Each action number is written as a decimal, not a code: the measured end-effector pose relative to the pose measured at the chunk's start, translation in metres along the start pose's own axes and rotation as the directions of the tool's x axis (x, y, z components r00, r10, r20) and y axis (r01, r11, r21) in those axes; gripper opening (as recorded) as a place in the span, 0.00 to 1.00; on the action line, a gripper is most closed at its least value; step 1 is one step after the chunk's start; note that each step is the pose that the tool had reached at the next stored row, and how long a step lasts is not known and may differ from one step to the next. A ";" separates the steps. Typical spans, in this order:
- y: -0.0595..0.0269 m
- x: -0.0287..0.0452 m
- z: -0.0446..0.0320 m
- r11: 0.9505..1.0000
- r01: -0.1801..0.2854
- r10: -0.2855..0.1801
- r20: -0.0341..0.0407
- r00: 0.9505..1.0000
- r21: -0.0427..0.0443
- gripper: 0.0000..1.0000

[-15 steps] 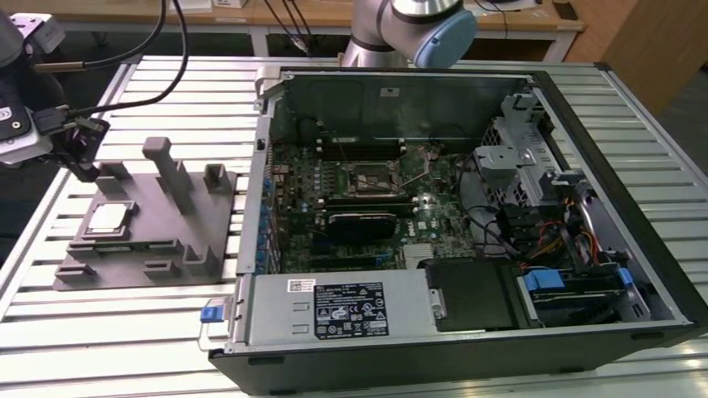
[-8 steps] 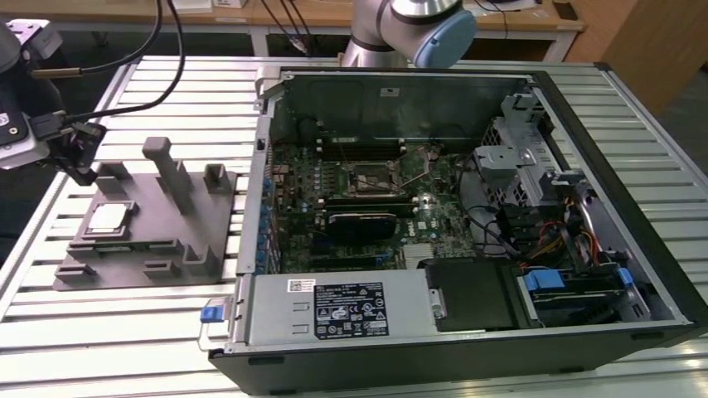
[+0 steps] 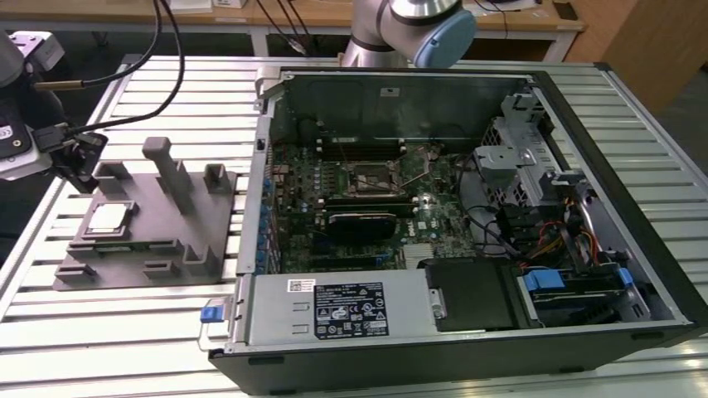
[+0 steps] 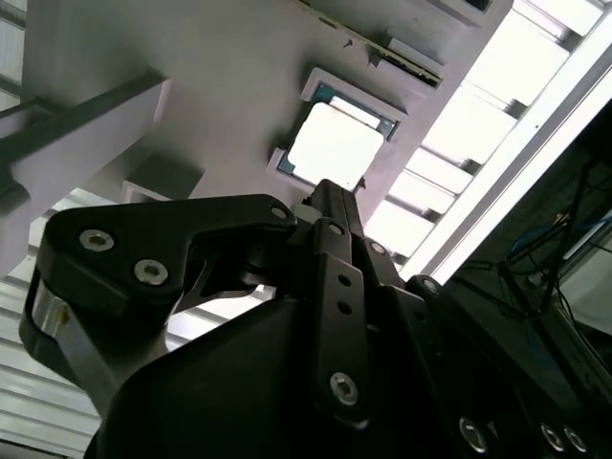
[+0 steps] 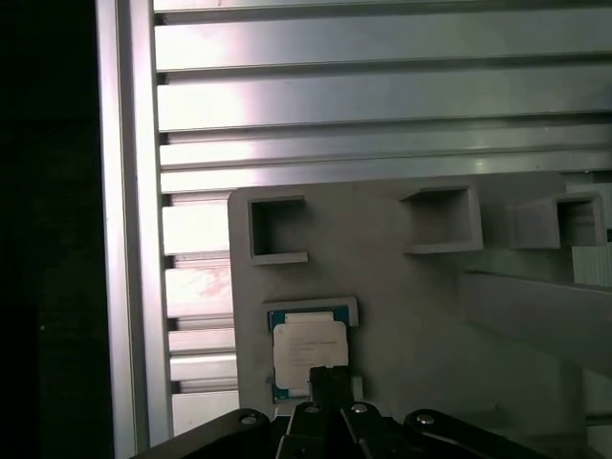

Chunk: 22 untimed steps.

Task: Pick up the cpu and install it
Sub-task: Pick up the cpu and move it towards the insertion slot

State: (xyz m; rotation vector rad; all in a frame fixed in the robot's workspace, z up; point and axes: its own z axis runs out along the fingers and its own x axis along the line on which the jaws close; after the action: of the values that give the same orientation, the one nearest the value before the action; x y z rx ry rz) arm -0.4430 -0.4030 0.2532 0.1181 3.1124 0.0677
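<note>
The fingers (image 5: 330, 378) are pressed together, holding nothing, and hang close over the cpu (image 5: 308, 349). It lies flat in a recess of the grey fixture (image 3: 122, 261), which likely keeps it square for pickup. Well away from the fingers, the socket (image 3: 369, 176) sits in the open computer case (image 3: 399, 99).

Bg: silver slotted aluminium-profile desk (image 3: 122, 332) spans most of the exterior view. Behind it, a light-wood desk w/ white metal legs (image 3: 310, 18). Brown wooden panel (image 3: 652, 50) at the exterior view's right, far end. Slats glare bright in both wrist views.
</note>
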 end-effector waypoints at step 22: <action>-0.0063 0.0037 0.0316 1.000 0.007 -0.007 0.000 1.000 0.000 0.11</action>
State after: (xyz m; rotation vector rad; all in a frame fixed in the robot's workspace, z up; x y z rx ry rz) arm -0.4463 -0.4078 0.2213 0.1073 3.1131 0.0678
